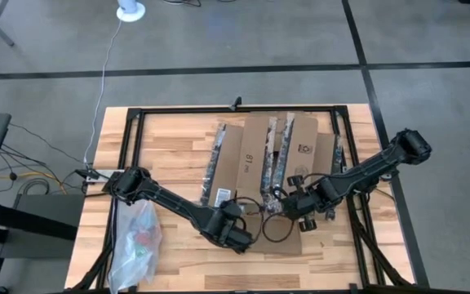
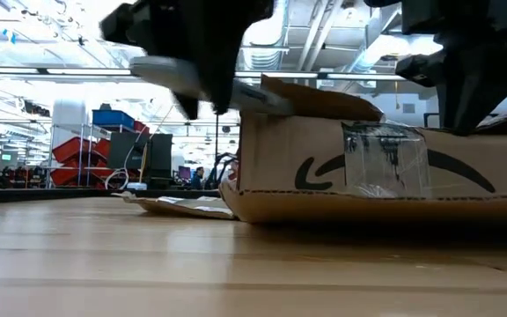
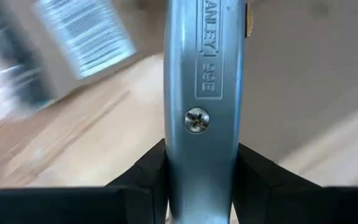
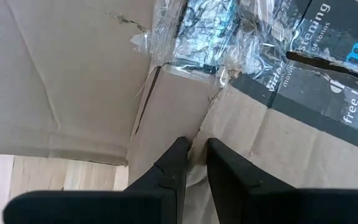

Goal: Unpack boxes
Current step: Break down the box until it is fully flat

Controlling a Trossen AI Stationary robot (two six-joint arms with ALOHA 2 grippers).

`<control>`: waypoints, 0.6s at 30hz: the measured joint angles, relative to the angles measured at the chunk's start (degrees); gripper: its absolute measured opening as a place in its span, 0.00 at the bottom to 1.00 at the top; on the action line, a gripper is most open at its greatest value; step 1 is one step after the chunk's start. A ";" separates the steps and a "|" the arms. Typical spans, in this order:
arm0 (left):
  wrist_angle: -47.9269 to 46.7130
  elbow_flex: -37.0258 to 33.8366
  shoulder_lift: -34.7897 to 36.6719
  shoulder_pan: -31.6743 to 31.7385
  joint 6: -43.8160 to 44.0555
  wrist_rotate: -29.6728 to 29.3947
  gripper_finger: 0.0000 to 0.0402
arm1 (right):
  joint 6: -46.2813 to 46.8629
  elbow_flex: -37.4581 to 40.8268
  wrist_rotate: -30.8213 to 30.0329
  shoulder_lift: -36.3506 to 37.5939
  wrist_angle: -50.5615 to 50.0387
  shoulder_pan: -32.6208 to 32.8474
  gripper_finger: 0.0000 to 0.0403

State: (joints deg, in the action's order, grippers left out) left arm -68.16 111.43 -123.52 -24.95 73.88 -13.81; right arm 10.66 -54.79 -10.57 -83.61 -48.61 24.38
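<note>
Presently on the wooden bench (image 1: 170,155): one brown cardboard box (image 1: 255,155), flaps spread out flat, lying at upper centre of the high view. Markings: "81" print on a middle panel, white barcode label (image 3: 86,28), dark printed tape (image 4: 328,68) with torn clear film along the seams, curved arrow print on the side wall seen in the low view.

Left gripper (image 1: 237,231): lower centre of the high view, just below the box's lower left corner; fingers (image 3: 143,174) clamped on a silver utility knife (image 3: 205,93), whose metal handle stands between them in the left wrist view.

Right gripper (image 4: 193,152): lower right of the box in the high view, over its near edge; fingers (image 4: 174,165) nearly together, a thin gap between the tips, which sit at a cardboard flap edge. Whether they pinch the flap cannot be told.

Clear plastic bag (image 1: 137,245): lower left of the high view, at the bench's left edge, well apart from the box.
</note>
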 joint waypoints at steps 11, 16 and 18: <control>11.55 5.53 0.79 2.45 -15.21 2.70 0.27 | 1.08 -0.41 1.31 6.75 0.45 -0.17 0.12; 14.20 5.47 0.69 2.62 -19.85 10.12 0.27 | 1.50 -0.41 1.13 6.64 -0.25 -0.11 0.12; 12.77 5.45 0.69 2.48 -20.71 12.79 0.27 | 1.50 -0.41 0.91 6.60 -0.14 -0.11 0.12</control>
State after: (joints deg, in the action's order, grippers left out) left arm -55.39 116.88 -122.83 -22.47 53.17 -1.02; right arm 12.16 -55.20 -9.66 -77.01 -48.75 24.27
